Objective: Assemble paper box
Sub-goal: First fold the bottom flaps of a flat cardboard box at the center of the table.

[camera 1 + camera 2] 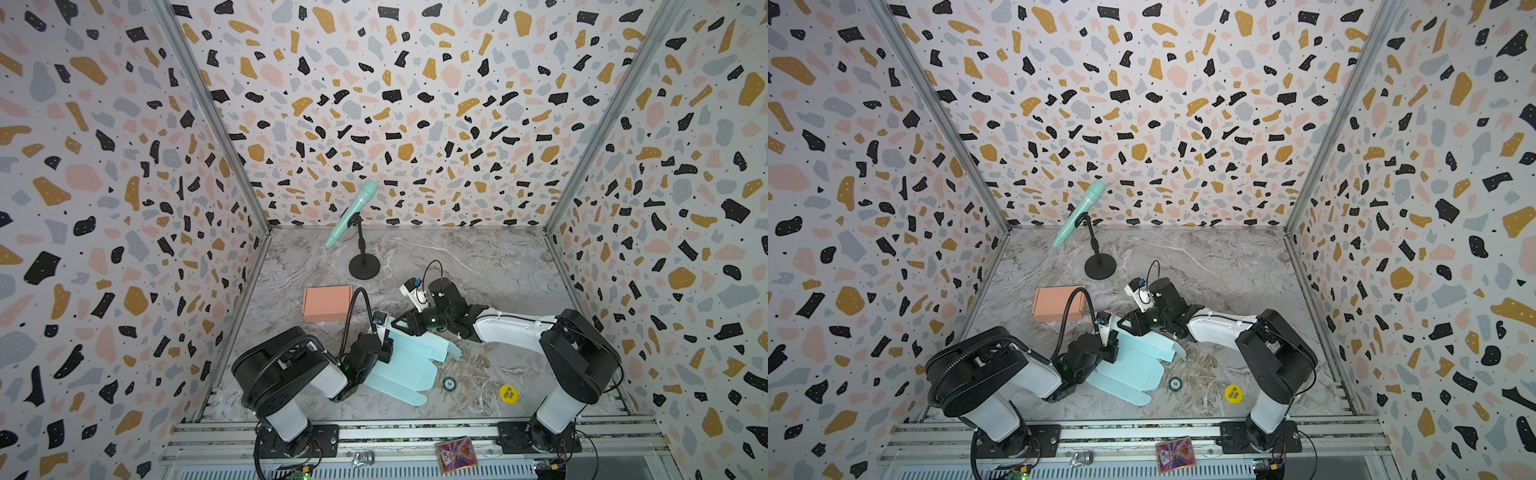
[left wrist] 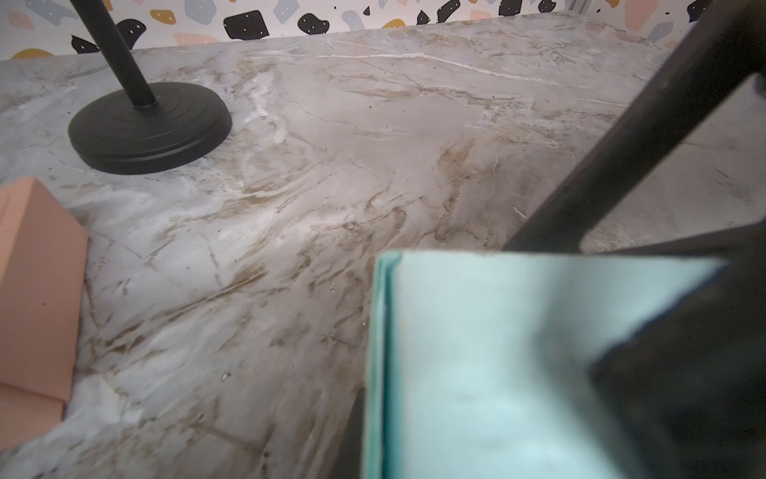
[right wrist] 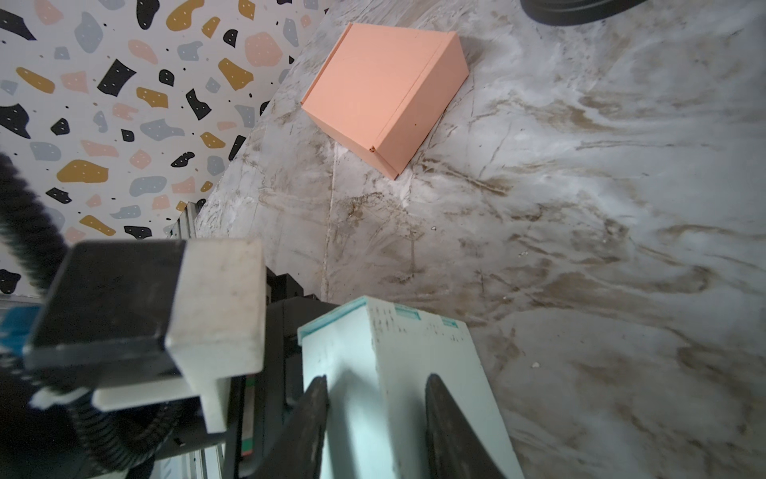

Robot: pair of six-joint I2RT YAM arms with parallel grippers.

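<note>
The light blue paper box (image 1: 405, 370) lies partly folded on the marble table between my two arms, flaps spread toward the front. One long wall stands raised along its far side. My left gripper (image 1: 386, 347) is shut on the near end of that wall, which fills the lower right of the left wrist view as a blurred blue panel (image 2: 497, 352). My right gripper (image 3: 377, 390) comes in from the right at the same end. Its two dark fingers (image 3: 439, 414) stand apart over the wall's folded ridge (image 3: 414, 352), resting on or just above it, without pinching.
A closed pink box (image 1: 326, 303) sits behind the blue one, toward the left wall. A microphone stand's round base (image 1: 363, 266) is at the back centre. A poker chip (image 1: 449, 383) and a yellow disc (image 1: 508, 393) lie near the front. A card (image 1: 455, 454) rests on the front rail.
</note>
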